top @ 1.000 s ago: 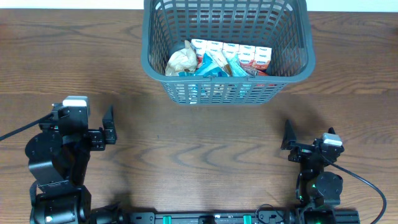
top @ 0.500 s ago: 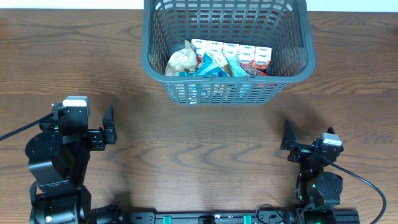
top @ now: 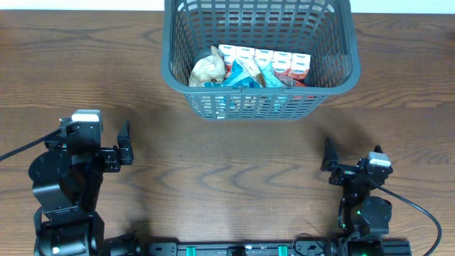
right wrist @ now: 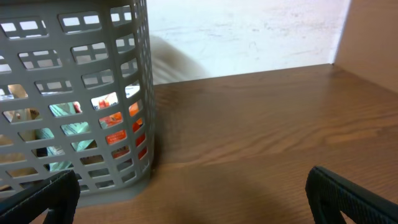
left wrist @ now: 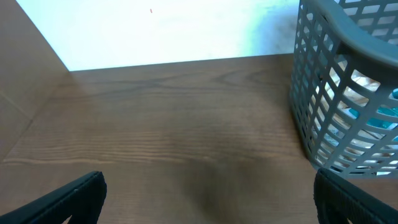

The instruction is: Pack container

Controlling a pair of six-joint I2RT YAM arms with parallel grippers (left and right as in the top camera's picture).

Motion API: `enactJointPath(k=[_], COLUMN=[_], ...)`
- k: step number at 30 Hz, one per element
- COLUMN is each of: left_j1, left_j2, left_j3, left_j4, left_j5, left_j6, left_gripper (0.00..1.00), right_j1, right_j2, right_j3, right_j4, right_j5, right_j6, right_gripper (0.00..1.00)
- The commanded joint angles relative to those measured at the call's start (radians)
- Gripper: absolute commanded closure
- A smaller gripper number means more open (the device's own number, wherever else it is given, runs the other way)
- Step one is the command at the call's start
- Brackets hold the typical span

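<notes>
The dark grey lattice container (top: 170, 67) stands at the table's far middle. It holds a row of white and red snack boxes (top: 264, 60), teal packets (top: 242, 75) and a beige packet (top: 207, 68). Its wall also shows in the left wrist view (left wrist: 323, 93) and the right wrist view (right wrist: 74, 81). My left gripper (top: 125, 144) is open and empty at the near left, well short of the container. My right gripper (top: 328, 161) is open and empty at the near right. The left wrist view shows only bare wood between the fingers; the right one also shows the container's corner.
The wooden table (top: 234, 163) lies between the two arms and the container. A pale wall stands beyond the table's far edge in the left wrist view (left wrist: 155, 31) and the right wrist view (right wrist: 249, 31).
</notes>
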Motion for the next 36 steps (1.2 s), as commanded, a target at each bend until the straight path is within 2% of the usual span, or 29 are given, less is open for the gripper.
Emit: enactJointPath(k=[1,7,19,25,28,32,36], left_j1=[0.004,-0.033,-0.112,-0.112,-0.112,-0.112,-0.112], left_j2=[-0.003,-0.080,-0.319,-0.432,-0.463,-0.494,-0.520], left_j3=[-0.001,-0.001,-0.112,-0.348,-0.455,-0.592,-0.663], left_j4=[-0.004,-0.096,-0.067,0.183,0.316,0.503,0.564], left_j5=[0.016,0.082,0.118,0.118,0.112,0.046,-0.040], left_j6=[-0.009,-0.065,-0.234,-0.232,-0.192,-0.153,-0.154], left_gripper=[0.01,0.01,0.01,0.01,0.01,0.01,0.01], right_j1=[-0.003,-0.003,-0.003,-0.003,-0.003,-0.003,-0.003], right_j2=[-0.009,-0.009,-0.009,-0.009,-0.009,-0.009,-0.009], right_j3=[-0.008,-0.008,-0.008,-0.008,-0.008,-0.008,-0.008], right_j4=[0.003,0.003,0.003,0.003,0.003,0.003,0.003], right_j5=[-0.008,-0.008,-0.008,-0.008,-0.008,-0.008,-0.008], right_j6=[0.008,0.008,0.008,0.008,0.008,0.008,0.008], right_gripper=[0.01,0.01,0.01,0.01,0.01,0.01,0.01])
